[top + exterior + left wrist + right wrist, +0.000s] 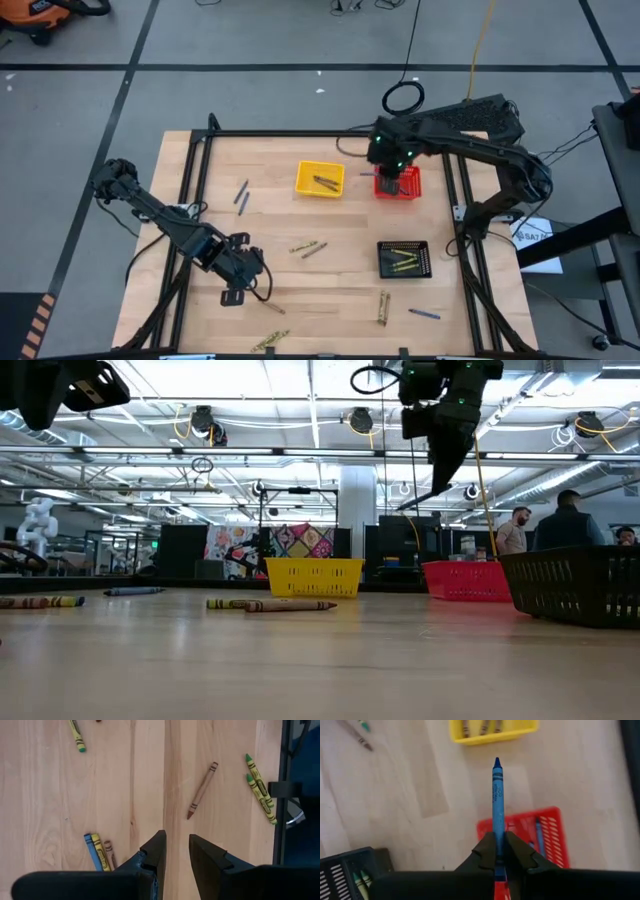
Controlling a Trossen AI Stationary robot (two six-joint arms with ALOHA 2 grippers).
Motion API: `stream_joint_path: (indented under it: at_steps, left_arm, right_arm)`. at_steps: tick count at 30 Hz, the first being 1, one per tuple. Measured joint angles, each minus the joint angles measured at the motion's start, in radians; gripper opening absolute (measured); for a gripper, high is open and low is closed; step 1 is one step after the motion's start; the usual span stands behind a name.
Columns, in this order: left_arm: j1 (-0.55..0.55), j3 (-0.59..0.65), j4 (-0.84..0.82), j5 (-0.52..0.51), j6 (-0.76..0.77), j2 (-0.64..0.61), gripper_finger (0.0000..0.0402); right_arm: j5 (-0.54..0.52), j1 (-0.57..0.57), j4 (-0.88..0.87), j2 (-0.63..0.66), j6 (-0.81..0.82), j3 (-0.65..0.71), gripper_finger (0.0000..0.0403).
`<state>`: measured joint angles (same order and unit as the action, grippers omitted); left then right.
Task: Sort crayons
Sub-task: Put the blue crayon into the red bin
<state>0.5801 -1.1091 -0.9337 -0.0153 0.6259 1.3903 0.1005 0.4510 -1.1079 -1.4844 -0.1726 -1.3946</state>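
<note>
My right gripper [496,851] hangs over the red basket [398,186] at the table's far right, shut on a blue crayon [496,795]. Another blue crayon [538,831] lies inside that basket. Near the table's front left, my left gripper [176,851] stands open above bare wood with nothing between its fingers. Near it lie a brown crayon [202,790], two green ones [260,787] and a blue, a yellow and a brown one side by side [100,852]. The yellow basket [320,178] and the black basket [404,259] each hold crayons. My right gripper pinches the blue crayon's blunt end [496,845] between its two fingers. The fingers slant down from above, and the crayon lies crosswise to them. Its pointed tip [496,762] sticks out well past the fingertips. The crayon is lifted clear above the red basket's near part.
Loose crayons are scattered over the table: two bluish ones [241,195] at the far left, a pair [308,247] in the middle, others [383,307] [424,314] at the front right and some [270,342] at the front edge. People stand in the room beyond [565,520].
</note>
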Motion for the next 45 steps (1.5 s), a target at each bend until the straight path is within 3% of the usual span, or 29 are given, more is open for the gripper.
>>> stream_joint_path:
  at_steps: [6, 12, 18, 26, 34, 40, 45]
  left_arm:
    - [0.003, 0.0, 0.0, -0.025, 0.027, 0.0, 0.0087]
    - [0.003, 0.0, 0.0, -0.049, 0.076, 0.0, 0.0087]
    - [0.003, 0.0, 0.001, -0.059, 0.075, 0.0, 0.0087]
    - [0.002, 0.0, 0.001, -0.077, 0.075, 0.0, 0.0087]
    - [0.002, 0.0, 0.002, -0.1, 0.073, 0.0, 0.0087]
    - [0.002, 0.0, 0.002, -0.103, 0.074, 0.0, 0.0087]
    - [0.002, 0.0, 0.002, -0.103, 0.074, 0.0, 0.0087]
  right_arm:
    - [-0.001, 0.084, -0.04, 0.065, 0.0, 0.005, 0.0]
    - [-0.053, 0.15, -0.042, 0.115, -0.018, 0.127, 0.0]
    - [-0.05, 0.217, 0.07, 0.169, -0.054, 0.309, 0.0]
    - [-0.048, 0.282, 0.213, 0.176, -0.077, 0.448, 0.0]
    - [0.034, 0.281, 0.218, 0.176, -0.042, 0.46, 0.0007]
    - [0.027, 0.281, 0.218, 0.176, -0.012, 0.46, 0.0008]
    - [-0.051, 0.28, 0.217, 0.176, 0.034, 0.46, 0.0026]
